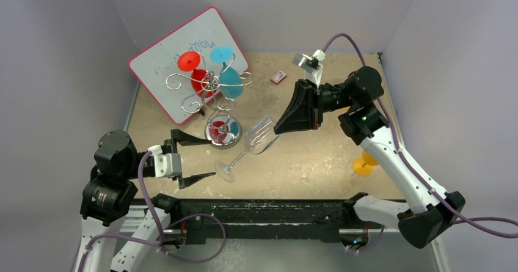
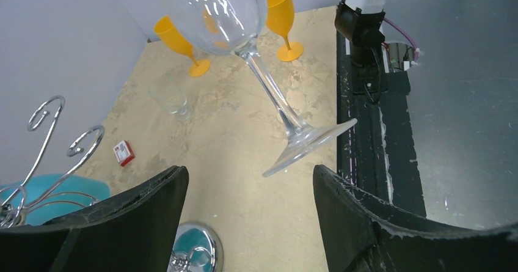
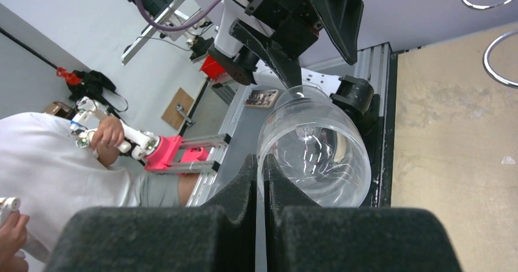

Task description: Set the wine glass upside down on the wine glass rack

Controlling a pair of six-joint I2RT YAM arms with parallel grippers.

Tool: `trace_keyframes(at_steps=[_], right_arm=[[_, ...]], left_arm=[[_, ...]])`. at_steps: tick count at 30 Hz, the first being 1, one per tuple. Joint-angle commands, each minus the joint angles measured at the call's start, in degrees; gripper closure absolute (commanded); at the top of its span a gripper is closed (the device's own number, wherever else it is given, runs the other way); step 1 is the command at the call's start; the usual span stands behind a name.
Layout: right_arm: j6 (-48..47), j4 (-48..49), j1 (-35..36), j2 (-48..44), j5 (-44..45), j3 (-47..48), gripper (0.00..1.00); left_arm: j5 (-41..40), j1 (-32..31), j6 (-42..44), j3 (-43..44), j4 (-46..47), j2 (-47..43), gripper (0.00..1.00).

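From above, the right gripper [image 1: 278,127] is clamped on the bowl rim of the glass [image 1: 259,136]. The glass hangs tilted in the air, right of the rack [image 1: 211,84], foot toward the near edge. The left gripper [image 1: 209,157] waits nearer than the rack, jaws apart.

The left wrist view shows the foot just ahead of those parted jaws, not between them.

The right wrist view shows the fingers [image 3: 244,180] pinching the glass wall.

The glass is lifted but neither inverted nor hung. A handover at the stem looks likely first.
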Motion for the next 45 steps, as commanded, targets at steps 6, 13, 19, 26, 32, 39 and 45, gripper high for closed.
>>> trace_keyframes(at_steps=[6, 13, 19, 26, 32, 39, 45], right_arm=[[11.4, 16.9, -0.2, 2.7, -0.9, 2.0, 1.00], [12.8, 19.1, -0.1, 4.6, -0.5, 2.4, 1.00], [17.0, 24.2, 0.0, 5.6, -0.5, 2.3, 1.00], [17.2, 24.5, 0.3, 6.2, -0.4, 2.7, 1.00], [17.4, 24.2, 0.7, 7.0, -0.3, 3.0, 1.00], [17.9, 23.9, 1.1, 9.0, -0.2, 3.9, 1.00], [18.7, 24.6, 1.1, 8.7, 0.1, 4.2, 1.00]], left_arm=[[4.9, 0.0, 8.0, 2.4, -5.1, 2.8, 0.29], [6.7, 0.0, 11.5, 3.1, -7.6, 4.3, 0.32], [8.4, -0.1, 12.8, 3.6, -8.4, 5.3, 0.36], [10.1, 0.0, 15.3, 4.4, -10.1, 6.6, 0.45], [11.7, -0.1, 17.1, 5.1, -11.4, 7.7, 0.48], [14.9, 0.0, 19.1, 5.4, -11.1, 9.9, 0.53], [14.9, 0.0, 19.6, 4.9, -11.1, 10.0, 0.82]])
